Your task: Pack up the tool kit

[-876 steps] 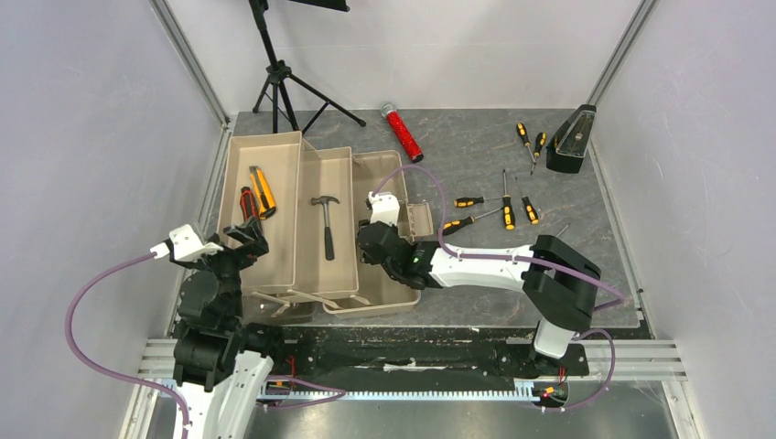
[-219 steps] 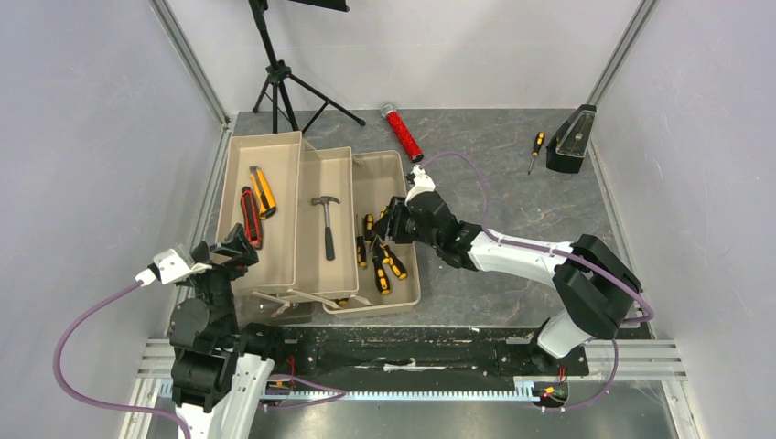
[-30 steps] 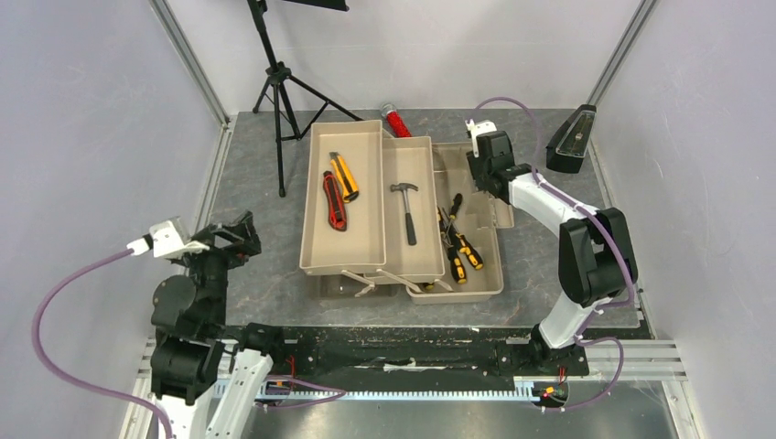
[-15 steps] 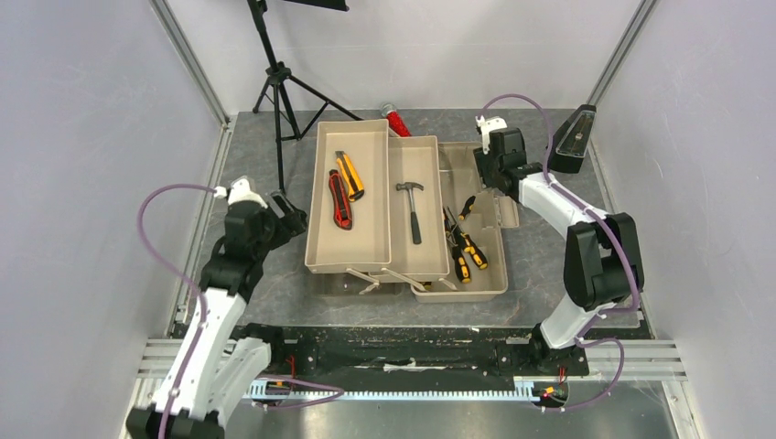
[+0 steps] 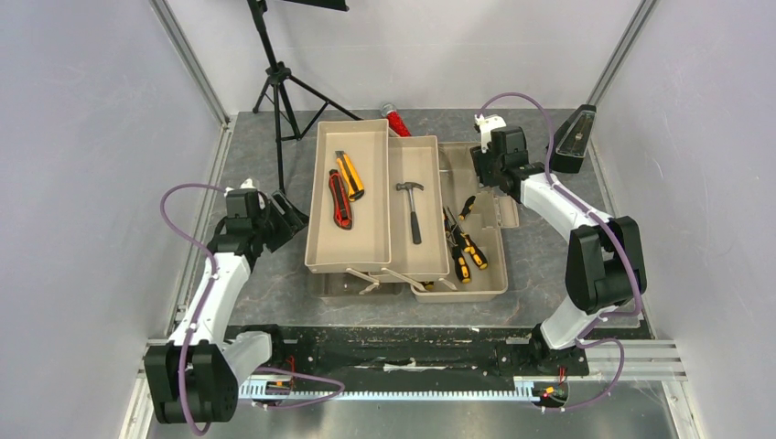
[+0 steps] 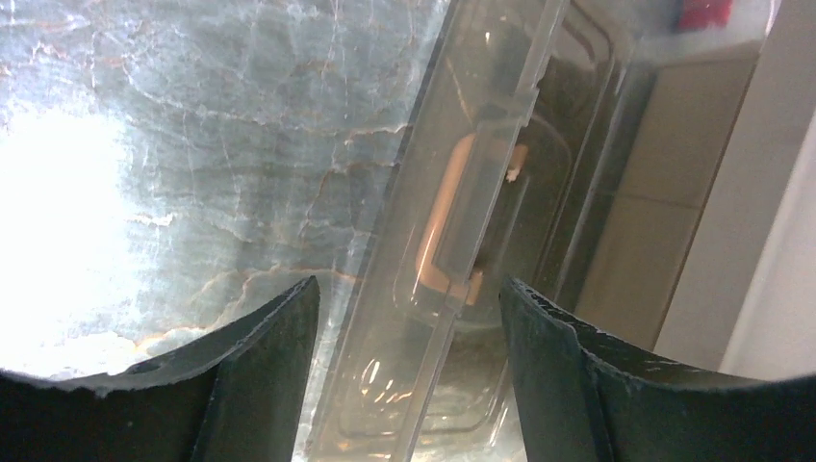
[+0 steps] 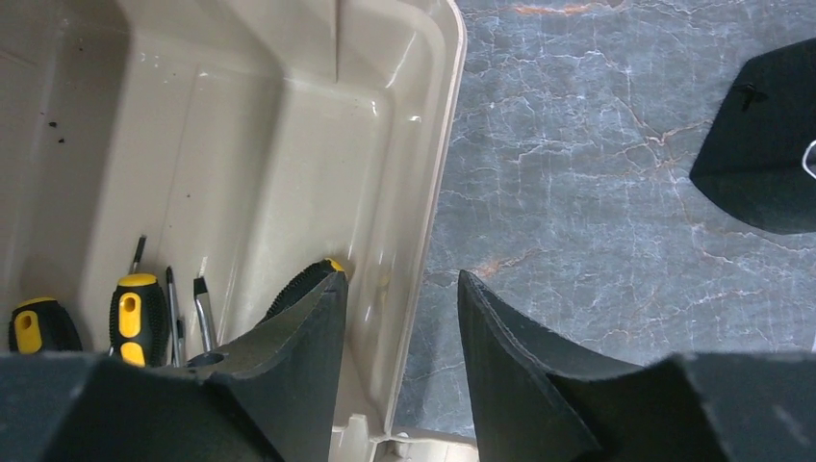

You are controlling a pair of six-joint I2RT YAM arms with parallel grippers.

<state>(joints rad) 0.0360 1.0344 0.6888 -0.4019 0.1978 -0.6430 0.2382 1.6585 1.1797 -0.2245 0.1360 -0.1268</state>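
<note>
Surface: I see a dark, veined stone-look table (image 5: 274, 283), pale lilac walls and a tripod (image 5: 279, 87) at the back.
Toolbox (image 5: 366, 233): mid-table, trays fanned out; utility knives (image 5: 343, 187) in the left tray, hammer (image 5: 414, 208) in the middle, screwdrivers (image 5: 462, 249) in the base.
Left gripper (image 5: 295, 218): released, just left of the toolbox.
Left wrist only: translucent lid (image 6: 423, 318) and cream handle (image 6: 452, 226) show between my spread fingers (image 6: 260, 385).
Right gripper (image 5: 487, 178): jaws parted astride the base's right wall, grasping nothing.
Right wrist only: metronome (image 7: 765, 144) corner.

Dark grey marbled table top (image 5: 549, 265) underneath, black tripod stand (image 5: 277, 71) planted back left, red glittery cylinder (image 5: 396, 119) just peeking out back middle, black wedge-shaped metronome (image 5: 569, 142) back right
</note>
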